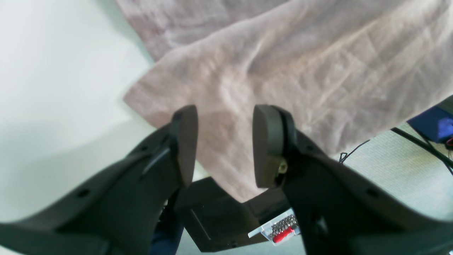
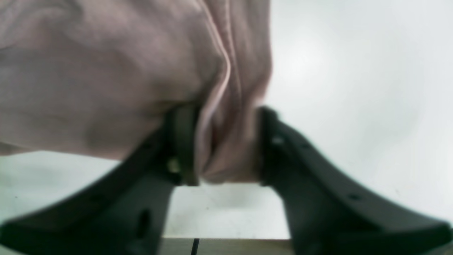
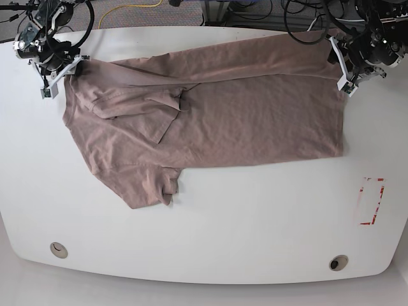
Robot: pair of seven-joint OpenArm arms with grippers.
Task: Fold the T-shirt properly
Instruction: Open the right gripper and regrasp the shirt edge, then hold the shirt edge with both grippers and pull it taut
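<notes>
R gripper (image 2: 223, 145) pinching bunched T-shirt (image 3: 210, 121) fabric at far table (image 3: 255, 229) corner; L gripper (image 1: 224, 141) fingers apart, nothing between, over shoulder end.

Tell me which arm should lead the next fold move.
Right, likely. The right gripper already has bunched T-shirt fabric between its fingers at the hem end, while the left gripper is open, with cloth behind it but not clamped, at the shoulder end.

The white bench (image 3: 210, 223) has rounded corners and two round grommet holes (image 3: 58, 249) near its front edge. A red rectangular marking (image 3: 371, 201) sits on it. Cables (image 3: 127, 11) lie on grey floor (image 3: 159, 14) beyond it.
</notes>
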